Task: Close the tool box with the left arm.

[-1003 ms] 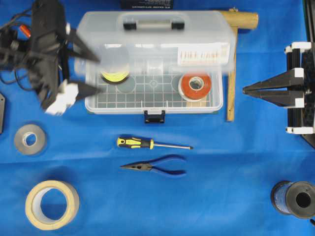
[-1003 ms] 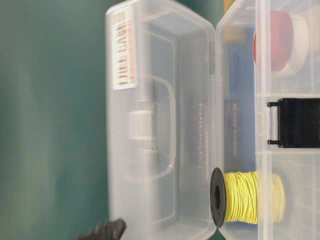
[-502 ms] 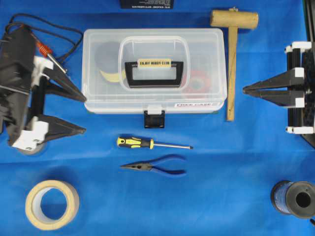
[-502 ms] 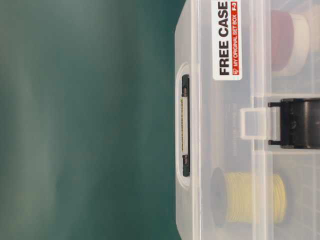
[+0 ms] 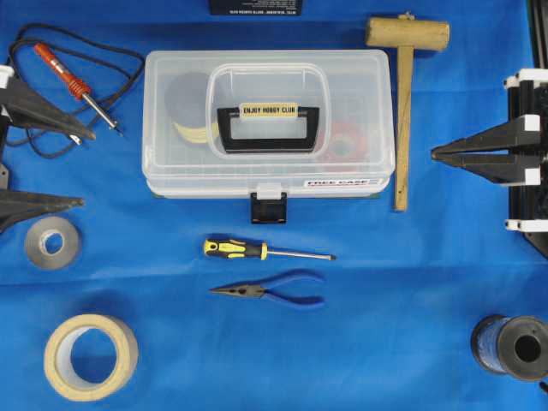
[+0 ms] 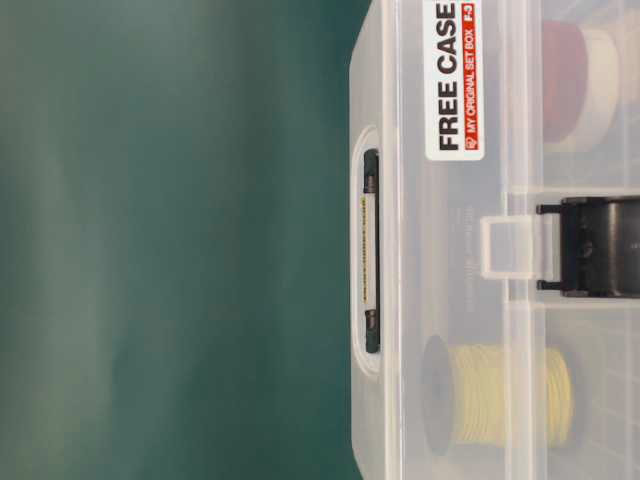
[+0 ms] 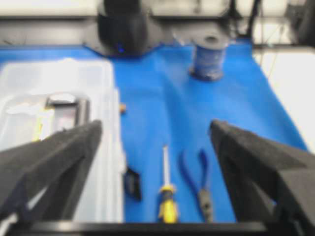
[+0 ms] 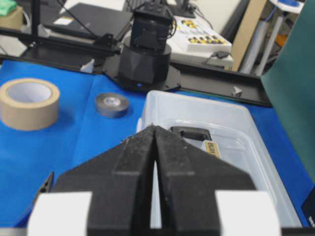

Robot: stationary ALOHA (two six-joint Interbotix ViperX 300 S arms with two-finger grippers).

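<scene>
Tool box (image 5: pixel 270 124) sits at top centre of the blue cloth (image 5: pixel 385 325), lid down flat over the base; clear translucent plastic, rectangular w/ rounded corners; black handle (image 5: pixel 269 128) lies flat in a recess in the lid, cream label on it w/ dark lettering; white sticker near the lid's front right corner, reads "FREE CASE" in the table-level view; black front latch (image 5: pixel 268 207) hangs at mid front edge, a clear tab of the lid just above it. Contents show dimly through the lid: yellow wire spool (image 6: pixel 500 395) on the left side, red-and-white roll (image 6: pixel 575 85) on the right.

Left gripper (image 5: pixel 34 158) at far left edge of the overhead view, well apart from the box, fingers spread wide, nothing between them; right gripper (image 5: pixel 445 156) at far right edge, fingers pressed together, tips pointing toward the box, holding nothing.

Surface: blue cloth covers the table; wooden mallet (image 5: pixel 404 81) just right of the box; soldering iron (image 5: pixel 77 86) w/ black cord at top left; grey tape roll (image 5: pixel 51 243) and larger beige tape roll (image 5: pixel 90 356) at lower left; yellow-black screwdriver (image 5: pixel 261 251) and blue-handled pliers (image 5: pixel 270 291) in front of the box; dark spool (image 5: pixel 512 347) at lower right.

Room: green backdrop behind the box in the table-level view; right wrist view shows black frame rails and desk clutter beyond the table.
</scene>
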